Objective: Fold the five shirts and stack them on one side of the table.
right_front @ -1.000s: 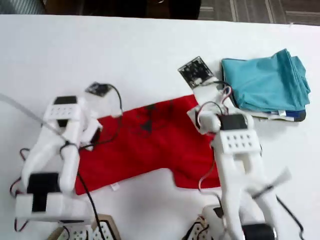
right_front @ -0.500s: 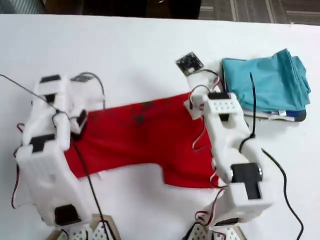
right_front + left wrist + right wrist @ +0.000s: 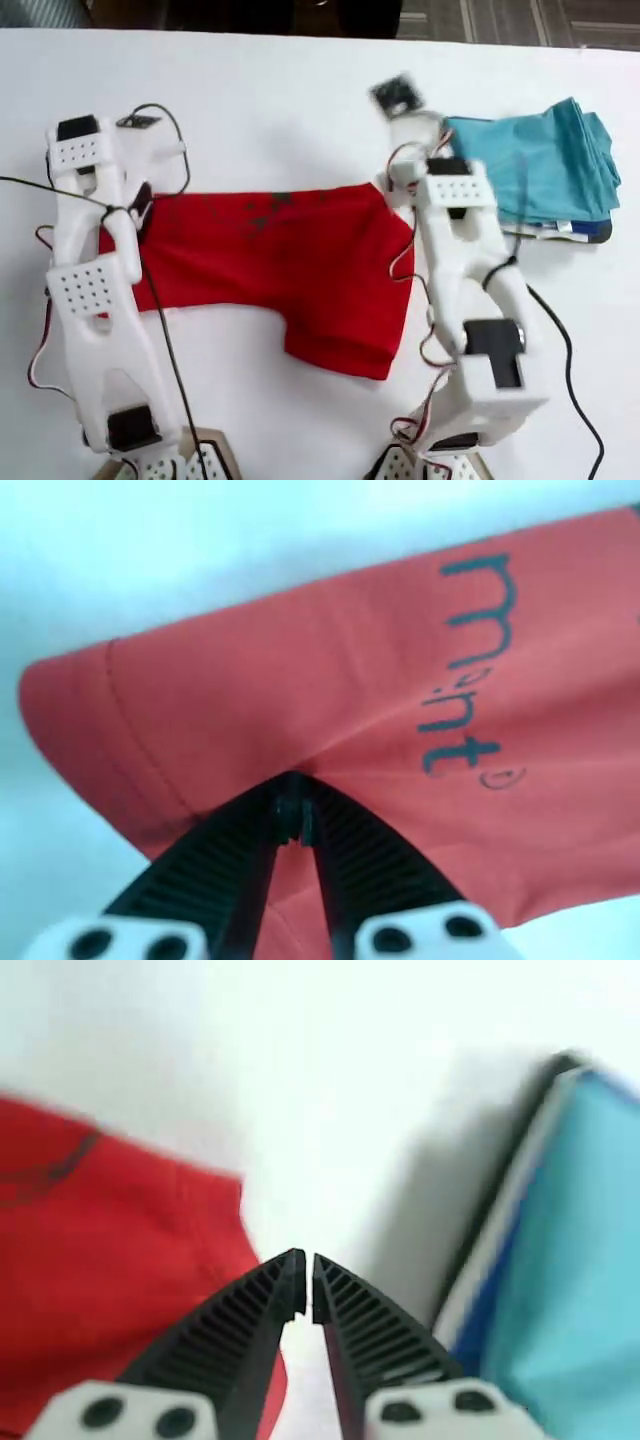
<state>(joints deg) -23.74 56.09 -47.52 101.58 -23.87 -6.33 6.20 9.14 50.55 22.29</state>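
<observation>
Looked like a robotics lab setup: plain white tabletop (image 3: 300, 90), left arm (image 3: 90, 290) & right arm (image 3: 470, 270) w/ exposed wires (image 3: 160, 330), bare floor (image 3: 480, 20) behind.

Red shirt (image 3: 270, 250) farther left (and flatter)

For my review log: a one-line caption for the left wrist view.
Left gripper, jaws shut on the red shirt near its hem, white table beyond.

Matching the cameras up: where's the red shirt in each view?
High view: red shirt lying centrally on the white table.
Left wrist view: red shirt pinched in the left hand.
Right wrist view: red shirt beside the teal-topped shirt stack, table between.
Shared landmark: the white table.
</observation>
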